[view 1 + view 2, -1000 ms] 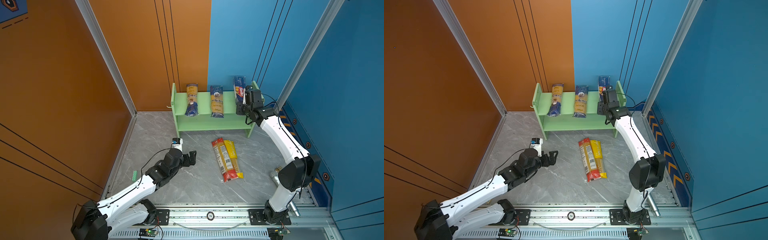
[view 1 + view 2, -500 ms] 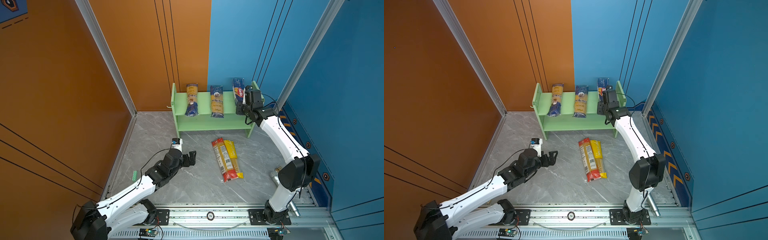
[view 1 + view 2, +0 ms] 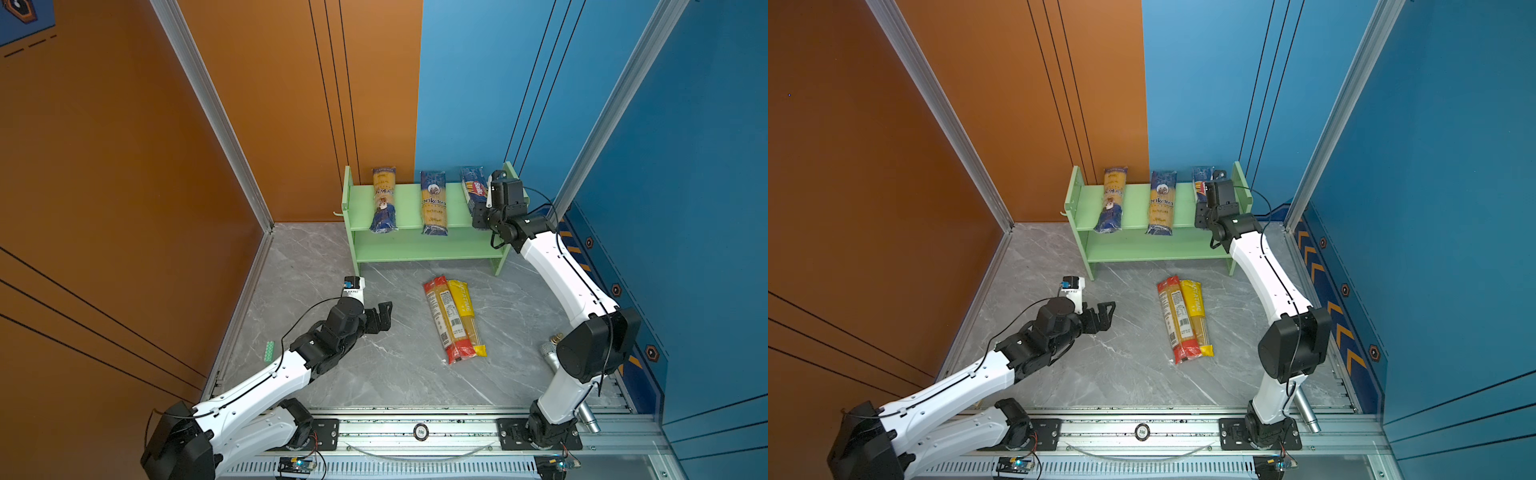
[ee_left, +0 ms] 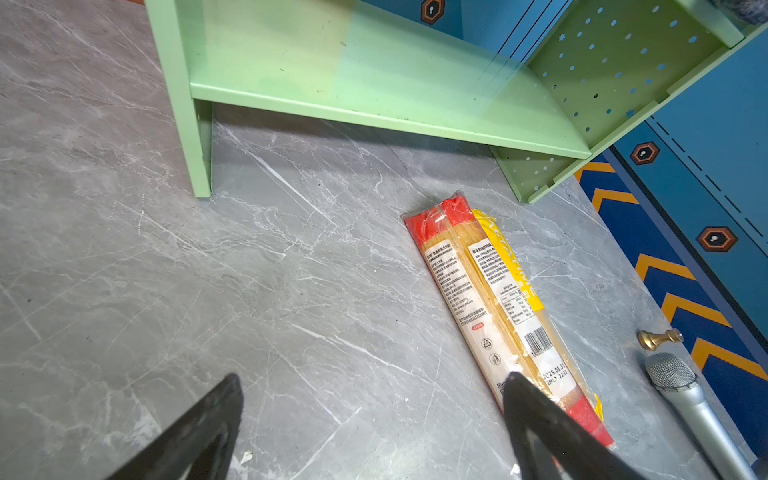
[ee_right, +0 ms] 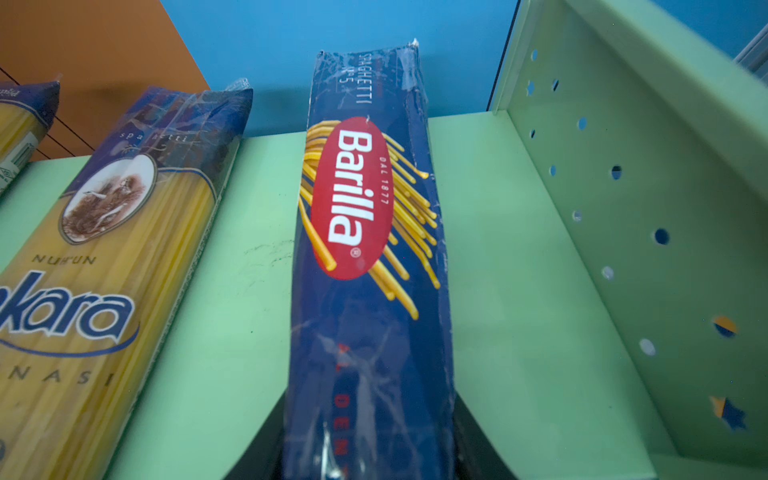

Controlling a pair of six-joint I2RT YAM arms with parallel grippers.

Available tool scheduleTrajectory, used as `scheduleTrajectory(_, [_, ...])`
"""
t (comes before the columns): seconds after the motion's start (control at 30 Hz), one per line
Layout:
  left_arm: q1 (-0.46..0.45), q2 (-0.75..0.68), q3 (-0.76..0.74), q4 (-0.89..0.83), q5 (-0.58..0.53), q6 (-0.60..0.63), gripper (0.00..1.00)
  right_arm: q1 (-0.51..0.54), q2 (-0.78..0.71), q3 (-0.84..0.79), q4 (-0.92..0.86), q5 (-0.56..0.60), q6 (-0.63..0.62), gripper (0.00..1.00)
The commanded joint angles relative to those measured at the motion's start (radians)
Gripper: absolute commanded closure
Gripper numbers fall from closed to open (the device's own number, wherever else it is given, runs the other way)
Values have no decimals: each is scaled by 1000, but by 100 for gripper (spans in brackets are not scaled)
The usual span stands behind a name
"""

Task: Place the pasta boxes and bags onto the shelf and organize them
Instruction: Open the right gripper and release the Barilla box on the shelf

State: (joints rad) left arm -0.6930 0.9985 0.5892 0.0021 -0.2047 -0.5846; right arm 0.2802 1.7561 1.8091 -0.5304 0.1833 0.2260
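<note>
The light green shelf [image 3: 409, 245] stands at the back. Across its top tier lie two navy-and-yellow packets [image 3: 383, 199] [image 3: 433, 203] and a navy Barilla packet [image 3: 473, 189] [image 5: 365, 232]. My right gripper [image 3: 480, 216] [image 5: 370, 436] sits at the Barilla packet's near end with a finger close against each side. Whether the fingers press on it does not show. On the floor, a red-ended packet [image 3: 444, 320] [image 4: 457, 282] and a yellow-ended packet [image 3: 465, 316] lie side by side. My left gripper [image 3: 380, 318] [image 4: 374, 382] hovers open and empty to their left.
A silver microphone [image 4: 685, 399] and a small brass piece [image 4: 658, 337] lie by the right wall, near the right arm's base [image 3: 548, 428]. A small green strip [image 3: 269, 351] sits at the left wall. The shelf's lower tier [image 4: 374, 83] holds nothing.
The Barilla packet's far end has shifted a touch to the left on the top tier. Both arms have hardly moved.
</note>
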Motion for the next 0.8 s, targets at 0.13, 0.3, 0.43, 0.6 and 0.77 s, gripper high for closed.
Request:
scheduleTrajectory(0.13, [10, -14, -12, -19, -3, 0, 2, -12, -10, -35, 36, 10, 12, 54])
scheduleTrajectory(0.3, [10, -9, -11, -18, -3, 0, 2, -11, -7, -34, 36, 13, 14, 52])
scheduleTrajectory(0.43, [10, -5, -10, -16, 0, 1, 2, -13, -8, -36, 36, 19, 23, 50])
scheduleTrajectory(0.6, [12, 1, -7, -11, 0, 2, 2, -13, -6, -36, 36, 16, 26, 47])
scheduleTrajectory(0.77, [13, 4, -6, -10, 3, 2, 2, -13, -11, -36, 36, 18, 26, 43])
